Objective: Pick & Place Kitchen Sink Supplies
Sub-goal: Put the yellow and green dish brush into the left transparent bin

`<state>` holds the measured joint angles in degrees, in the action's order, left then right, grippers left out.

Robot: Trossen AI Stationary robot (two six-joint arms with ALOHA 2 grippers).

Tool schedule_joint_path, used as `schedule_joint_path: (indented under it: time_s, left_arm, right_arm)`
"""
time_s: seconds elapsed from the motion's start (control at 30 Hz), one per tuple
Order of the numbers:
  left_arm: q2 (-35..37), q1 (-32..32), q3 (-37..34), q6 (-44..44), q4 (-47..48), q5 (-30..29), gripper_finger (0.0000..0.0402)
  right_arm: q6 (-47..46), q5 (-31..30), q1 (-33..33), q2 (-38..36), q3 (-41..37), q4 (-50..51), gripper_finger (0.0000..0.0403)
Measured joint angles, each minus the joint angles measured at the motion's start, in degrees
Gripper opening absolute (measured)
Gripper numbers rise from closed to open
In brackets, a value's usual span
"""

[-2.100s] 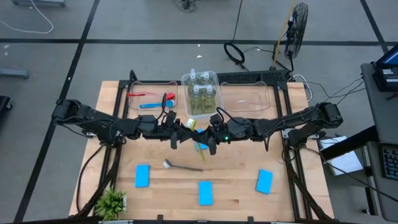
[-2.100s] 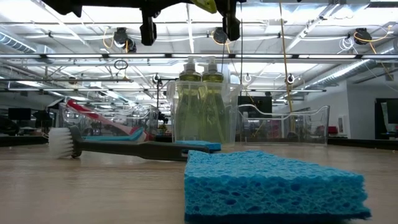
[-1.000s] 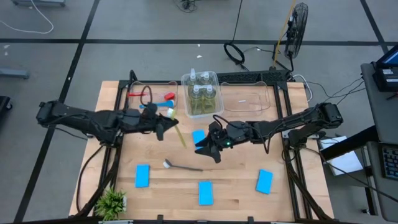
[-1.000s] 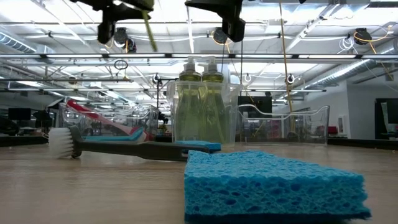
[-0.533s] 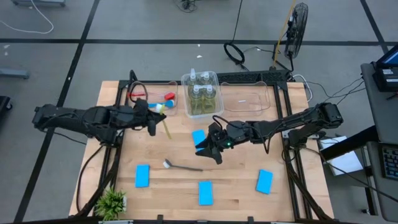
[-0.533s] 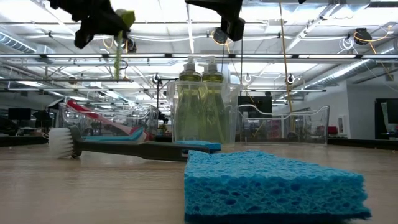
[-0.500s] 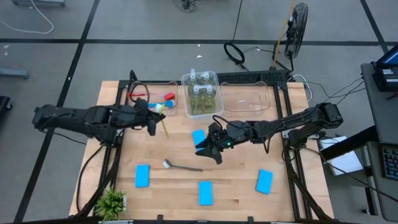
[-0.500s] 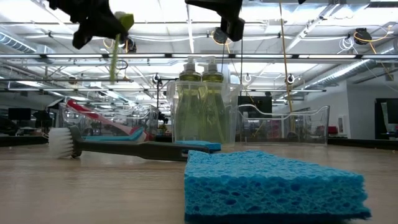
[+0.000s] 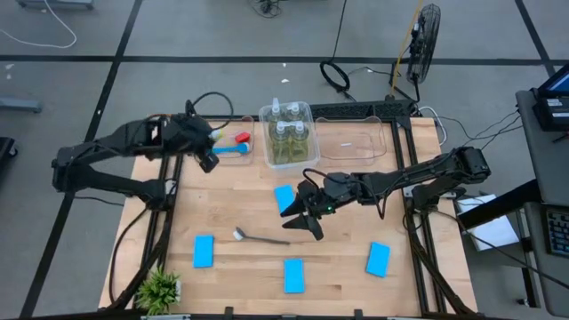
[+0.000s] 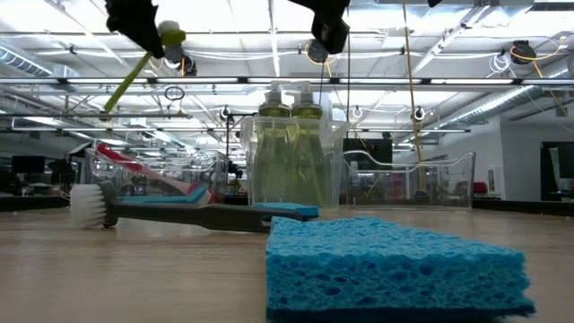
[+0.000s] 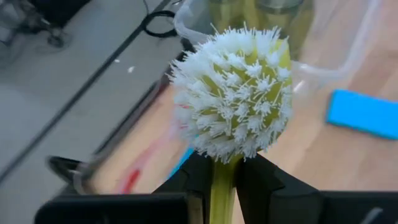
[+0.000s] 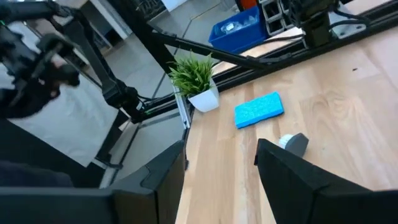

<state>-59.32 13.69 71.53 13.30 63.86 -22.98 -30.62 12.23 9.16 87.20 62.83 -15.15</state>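
My left gripper point(image 9: 206, 156) is high over the left clear bin point(image 9: 197, 135), shut on a yellow-green brush point(image 10: 134, 76) with a white bristle head point(image 11: 233, 93). The arm hides most of that brush from above. My right gripper point(image 9: 308, 219) hangs open above the table's middle, nothing between its fingers point(image 12: 165, 180). Just beyond it on the wood lies a blue sponge point(image 9: 284, 197), and on its near side the grey brush point(image 9: 262, 237). Red and blue brushes point(image 9: 233, 144) rest in the left bin. Bottles of yellow-green liquid point(image 9: 286, 135) stand in the middle bin. My left gripper pinches the brush's thin neck point(image 11: 222, 182) between its two fingers, right behind the bristle head. The head stands out past the fingertips. The brush is lifted clear, and its handle point(image 10: 115, 100) slants down below the gripper, above the left bin.
Other blue sponges lie at the near left point(image 9: 204, 251), near middle point(image 9: 293, 275) and near right point(image 9: 378, 260). A small plant point(image 9: 160, 289) stands at the near left corner. A third clear bin point(image 9: 351, 142) sits at the far right.
My left gripper has carried the yellow-green brush toward the table's far left, to above the left bin, turning as it went. The brush, which was held nearly level, now slants. My right gripper has stayed in place and rolled a little.
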Motion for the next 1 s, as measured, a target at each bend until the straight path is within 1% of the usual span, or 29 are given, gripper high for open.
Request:
schedule_joint_path:
  time_s: [0.13,0.2,0.33,0.47,0.53,0.6,0.7,0.77,0.93,1.0]
  left_arm:
    - [-4.5,3.9,3.7,-8.2,2.8,0.4,0.0048]
    - [-6.8,5.6,4.9,-11.5,3.3,0.4,0.0051]
    - [-11.5,9.0,5.3,-18.0,5.1,-0.5,0.0064]
    - [-16.7,12.1,5.3,-24.5,7.3,-1.1,0.0049]
    - [-19.0,13.2,5.3,-27.5,7.2,-1.6,0.0048]
    - [-21.3,14.2,5.3,-29.8,7.1,-3.5,0.0050]
    - [-25.0,15.7,5.3,-32.5,7.1,-6.8,0.0069]
    - [-27.2,16.6,5.3,-34.5,6.9,-7.2,0.0075]
    - [-31.9,17.5,5.3,-37.9,6.0,-7.1,0.0051]
    - [-33.4,17.6,5.3,-38.3,5.9,-7.1,0.0048]
  right_arm:
    - [4.5,0.0,0.0,0.0,0.0,0.3,0.0179]
    - [5.0,-0.1,0.1,0.0,0.0,0.2,0.0178]
    - [5.0,-0.1,0.1,0.0,0.0,0.1,0.0181]
    - [4.9,-0.1,0.3,0.0,0.0,0.1,0.0182]
    - [4.9,-0.2,0.3,0.0,0.0,0.0,0.0180]
    - [4.9,-0.2,0.3,0.0,0.0,0.0,0.0179]
    - [4.9,-0.3,0.3,0.0,0.0,0.0,0.0179]
    - [4.8,-0.3,0.3,0.0,0.0,0.0,0.0180]
    - [4.8,-0.3,0.3,0.0,0.0,0.0,0.0182]
    - [4.7,-0.3,0.3,0.0,0.0,0.0,0.0180]
